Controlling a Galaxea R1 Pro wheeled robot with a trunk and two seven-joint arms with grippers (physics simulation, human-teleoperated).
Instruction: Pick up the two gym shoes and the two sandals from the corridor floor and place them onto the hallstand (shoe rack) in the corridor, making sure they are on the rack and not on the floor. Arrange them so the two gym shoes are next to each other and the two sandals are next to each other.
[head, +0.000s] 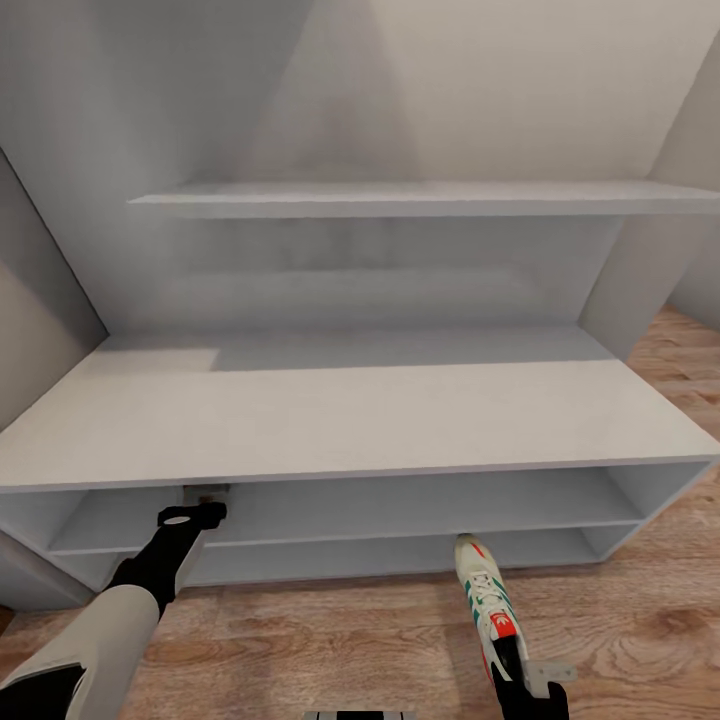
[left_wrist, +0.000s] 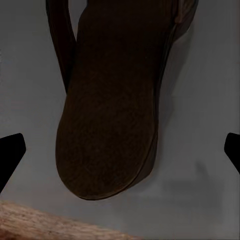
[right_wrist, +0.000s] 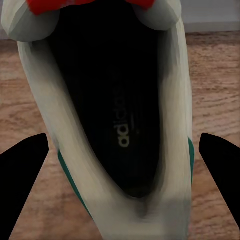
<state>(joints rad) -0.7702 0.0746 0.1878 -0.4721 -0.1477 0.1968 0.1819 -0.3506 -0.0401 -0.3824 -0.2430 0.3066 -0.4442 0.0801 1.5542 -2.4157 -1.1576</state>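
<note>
jaws: left spread at the rack with a sandal, right around a gym shoe

left jaws (head: 205, 497) sit at the front edge of the hallstand (head: 330, 420), tucked just under its top board at the mouth of the upper shelf bay, left side. left wrist view: sandal (left_wrist: 112, 100) lies on the grey shelf surface, dark brown, sole side or footbed facing the camera, strap visible at one end. the two black fingertips (left_wrist: 10, 152) stand wide apart at the frame edges, well clear of the sandal on both sides, so the left jaws are spread wide with nothing gripped. strip of corridor floor (left_wrist: 45, 222) shows at the shelf edge in that view.

right jaws (head: 515, 670) are low at the front right, over the wood floor (head: 340, 640) in front of the rack. gym shoe (head: 485, 600) sticks out from them, toe pointing toward the lower shelf bay, heel at the gripper, green stripes and red-orange tongue patch showing. right wrist view: gym shoe (right_wrist: 115, 125) seen from the heel, dark insole with lettering, red patches at the far end; black fingertips (right_wrist: 25, 175) stand either side of the heel. contact with the shoe walls not clear, cannot tell if clamped or loose.

rack top board and floating shelf (head: 420, 198) are bare grey-white.
</note>
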